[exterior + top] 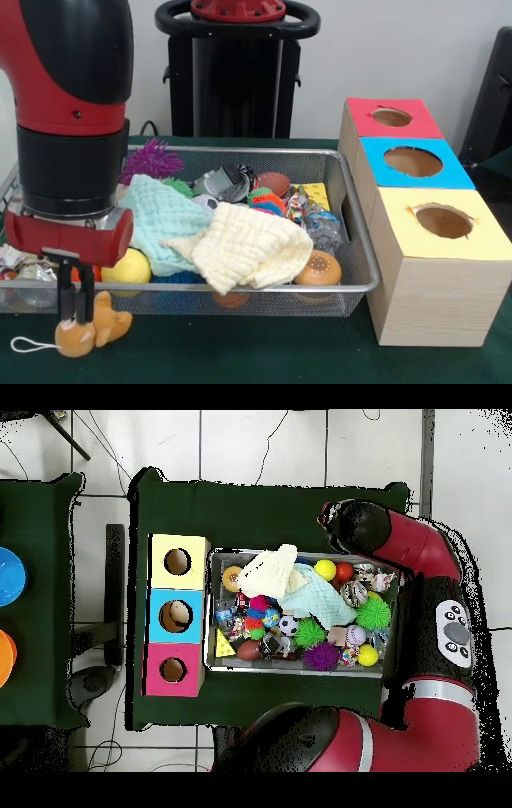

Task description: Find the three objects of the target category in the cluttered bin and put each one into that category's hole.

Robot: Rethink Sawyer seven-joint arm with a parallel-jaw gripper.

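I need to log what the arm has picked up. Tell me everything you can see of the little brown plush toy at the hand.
The brown plush toy looks like a small soft animal of tan, fuzzy fabric, with a rounded head low at the left and stubby limbs to the right. A white cord loop trails from its head over the green table cover. It is outside the wire bin, in front of its near corner. The hand is closed on its top; whether it rests on the cloth or hangs just above is unclear.

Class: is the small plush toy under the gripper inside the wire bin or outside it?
Outside. The plush toy is seen against the green cloth before the bin.
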